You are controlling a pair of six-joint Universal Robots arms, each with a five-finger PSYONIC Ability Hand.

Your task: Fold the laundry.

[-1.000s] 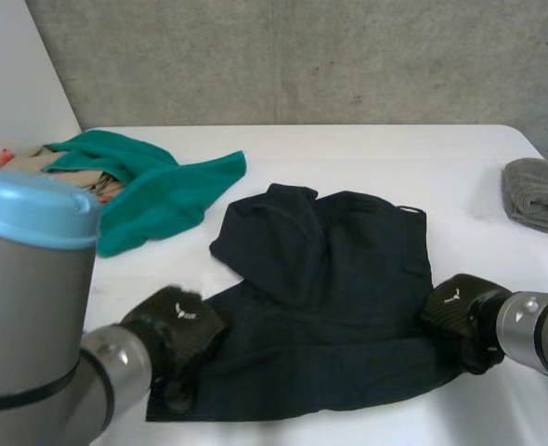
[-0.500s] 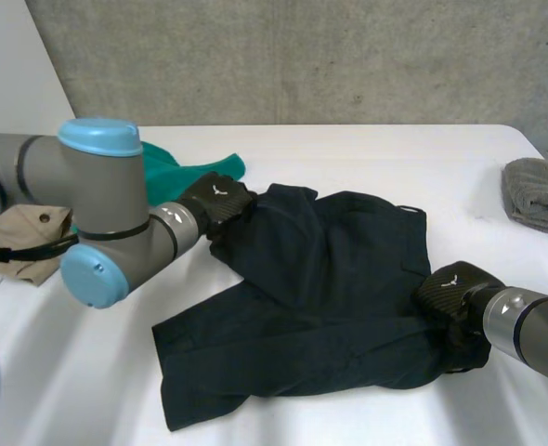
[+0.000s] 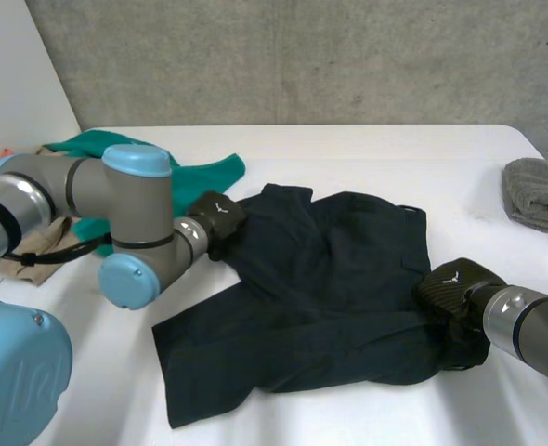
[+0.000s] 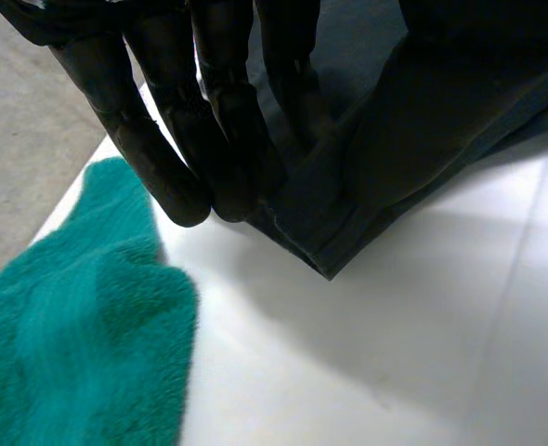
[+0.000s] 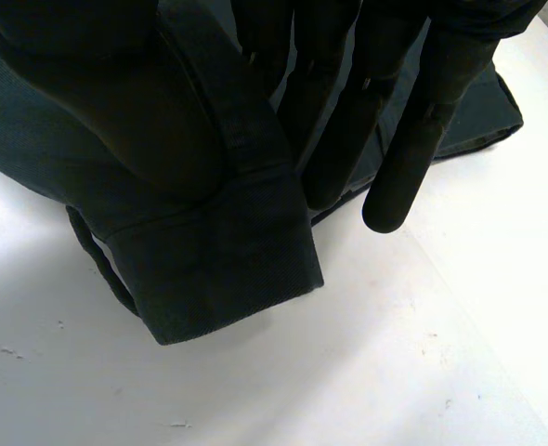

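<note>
Dark navy garment point(image 3: 330, 297) spread on white table point(image 3: 395, 153), left hand point(image 3: 220, 212) at its far corner beside a green towel point(image 3: 211, 173), fingers point(image 4: 209, 139) pinching the fold, right hand point(image 3: 455, 290) at its right side, fingers point(image 5: 413, 121) and thumb clamping a cuff.

Lit softly and evenly from above in the head view, with flat, bright white across the bench point(image 3: 367, 153) and a duller grey on the concrete wall point(image 3: 302, 56). Hardly any shading within the dark garment point(image 3: 339, 279), only faint folds, and a pale, soft-edged shadow along its near hem. From the left wrist, a diffuse shadow on the bench beneath the lifted garment corner, with brighter white farther out; a dull sheen on the left robot hand point(image 4: 200, 121); vivid green on the towel point(image 4: 60, 344). From the right wrist, the right robot hand point(image 5: 432, 102) almost merged with the dark cloth, with grey shade under the cuff.
</note>
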